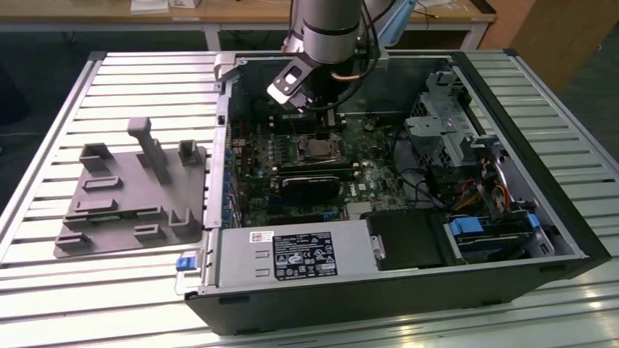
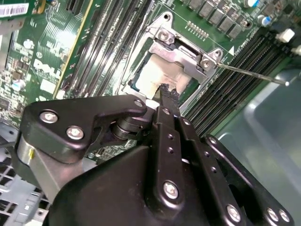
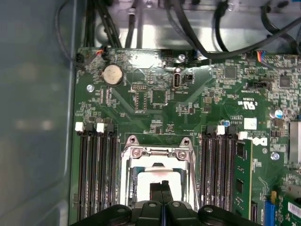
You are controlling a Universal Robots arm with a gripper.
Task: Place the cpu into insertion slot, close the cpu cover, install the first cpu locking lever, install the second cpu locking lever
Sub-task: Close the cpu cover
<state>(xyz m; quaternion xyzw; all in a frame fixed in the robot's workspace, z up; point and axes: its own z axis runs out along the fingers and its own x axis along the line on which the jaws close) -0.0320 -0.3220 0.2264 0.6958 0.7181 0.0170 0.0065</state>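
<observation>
The insertion slot point(image 3: 126, 175) is a silver-rimmed square socket on the green board, also seen in the exterior view point(image 1: 314, 148). The cpu point(image 3: 141, 181) lies inside it, pale metal face up point(image 2: 153, 75). The cpu cover point(image 3: 157, 152) lies flat around the chip, its screwed end plate point(image 2: 186, 52) catching the light. A thin locking lever point(image 2: 251, 74) sticks out sideways from the socket's corner. My gripper point(image 3: 161, 184) is shut, with nothing between its fingers, and its tip point(image 2: 164, 89) hangs just over the chip's face. In the exterior view the gripper point(image 1: 324, 117) reaches down inside the open computer case.
Black memory slots point(image 3: 96, 174) flank the socket on both sides point(image 3: 221, 169). A coin battery point(image 3: 112, 74) and cables point(image 3: 202, 42) lie beyond it. Inside the case are a black card point(image 1: 309, 185), a power supply point(image 1: 290, 254) and a drive cage point(image 1: 445, 130). A grey fixture tray point(image 1: 130, 196) lies outside.
</observation>
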